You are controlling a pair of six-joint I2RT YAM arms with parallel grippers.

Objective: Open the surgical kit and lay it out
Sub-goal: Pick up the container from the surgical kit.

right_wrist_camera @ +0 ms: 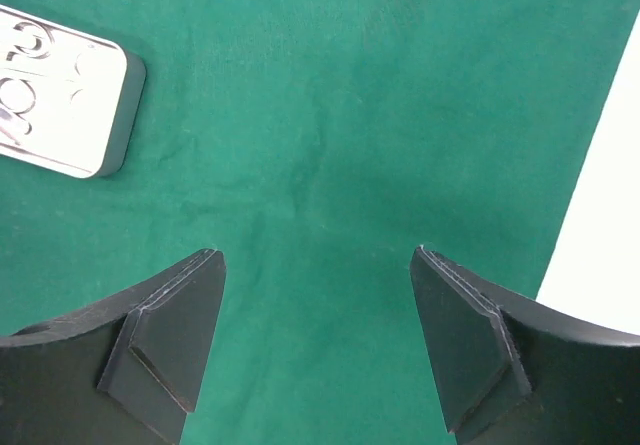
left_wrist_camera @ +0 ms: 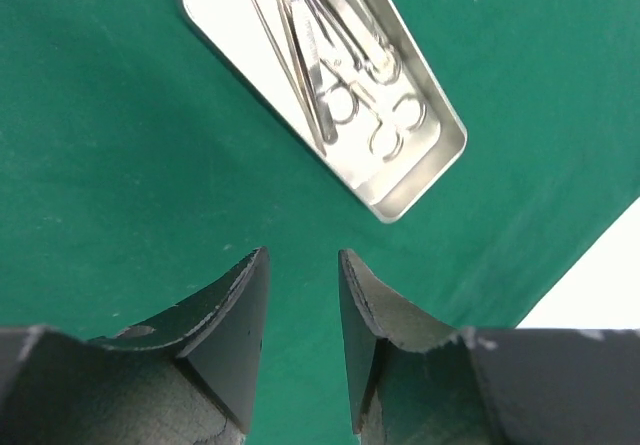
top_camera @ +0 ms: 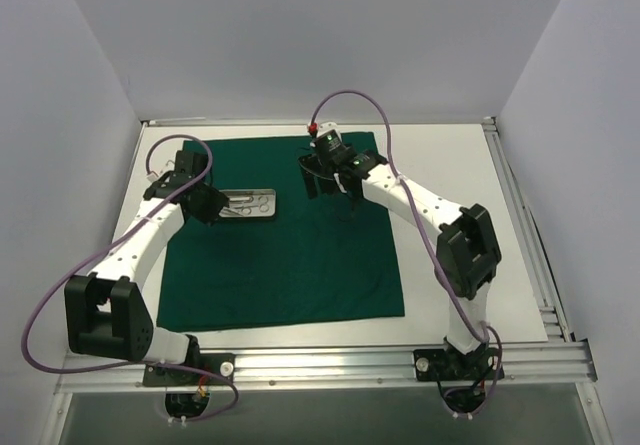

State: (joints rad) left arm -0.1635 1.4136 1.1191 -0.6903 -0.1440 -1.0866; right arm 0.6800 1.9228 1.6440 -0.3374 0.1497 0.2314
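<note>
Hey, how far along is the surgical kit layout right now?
Done: the green cloth lies spread flat, with the metal tray on it. In hand: nothing; the left gripper hangs open near the tray, the right gripper open over bare cloth. Left: the instruments lie in the tray, not yet laid out.
</note>
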